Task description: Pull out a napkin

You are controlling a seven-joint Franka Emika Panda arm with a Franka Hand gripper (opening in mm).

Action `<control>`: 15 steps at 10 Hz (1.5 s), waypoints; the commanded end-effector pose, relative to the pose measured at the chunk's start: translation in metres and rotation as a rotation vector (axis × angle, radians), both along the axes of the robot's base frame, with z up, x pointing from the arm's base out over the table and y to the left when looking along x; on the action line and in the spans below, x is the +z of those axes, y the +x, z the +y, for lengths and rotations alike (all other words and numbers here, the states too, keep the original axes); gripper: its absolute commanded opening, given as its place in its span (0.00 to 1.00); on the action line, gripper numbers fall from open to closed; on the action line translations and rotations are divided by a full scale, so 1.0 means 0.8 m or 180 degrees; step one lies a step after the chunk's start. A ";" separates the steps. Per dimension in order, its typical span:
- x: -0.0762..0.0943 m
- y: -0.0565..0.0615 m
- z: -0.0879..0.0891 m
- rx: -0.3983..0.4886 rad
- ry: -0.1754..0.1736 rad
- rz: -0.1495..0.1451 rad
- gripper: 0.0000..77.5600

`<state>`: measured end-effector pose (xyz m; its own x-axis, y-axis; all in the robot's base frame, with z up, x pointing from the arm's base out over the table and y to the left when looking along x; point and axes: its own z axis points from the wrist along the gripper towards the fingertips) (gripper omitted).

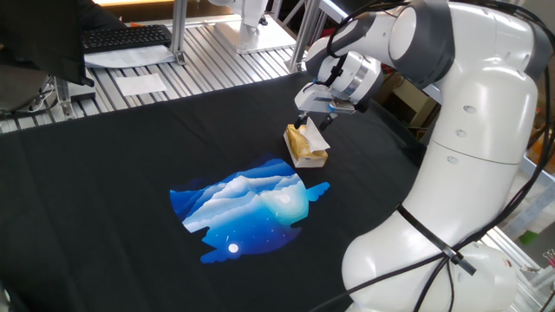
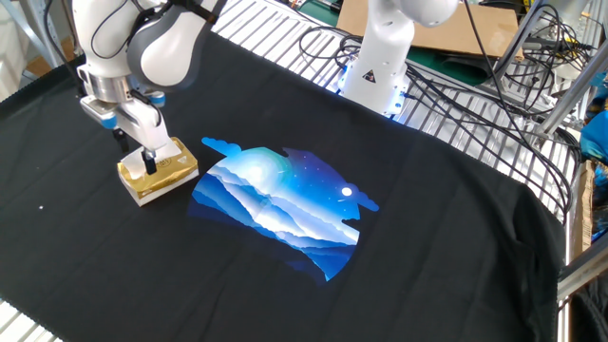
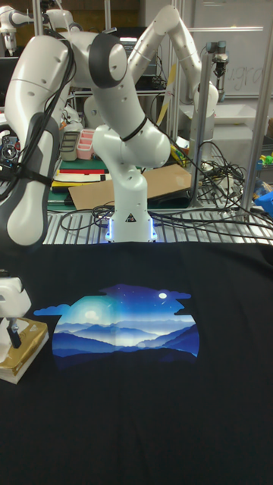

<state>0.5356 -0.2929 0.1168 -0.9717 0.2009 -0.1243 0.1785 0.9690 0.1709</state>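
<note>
A black cloth (image 1: 130,147) with a blue mountain print (image 2: 285,204) covers the table. Far left, a ribbed metal bench (image 1: 217,52) holds a black keyboard (image 1: 126,36). Cables (image 2: 475,66) trail at the far right.

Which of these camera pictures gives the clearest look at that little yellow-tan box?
The other fixed view: the box sits whole and unobstructed, fingers at its top. One fixed view shows it smaller; the tall fixed view catches it at the frame edge.

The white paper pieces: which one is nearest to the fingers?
The napkin sticking out of the yellow-tan box, directly under the fingers. The flat white sheet lies far away on the metal slats.
</note>
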 end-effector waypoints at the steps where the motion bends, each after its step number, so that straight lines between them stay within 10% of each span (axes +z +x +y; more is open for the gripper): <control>1: 0.004 0.005 -0.003 0.0021 -0.0077 -0.0007 1.00; 12: 0.001 0.009 -0.004 0.0110 -0.0151 -0.0007 1.00; 13: 0.001 0.009 -0.004 0.0122 -0.0150 -0.0005 0.03; 15: 0.001 0.009 -0.004 0.0122 -0.0150 -0.0005 0.03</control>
<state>0.5411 -0.2942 0.1148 -0.9742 0.1851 -0.1288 0.1677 0.9765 0.1355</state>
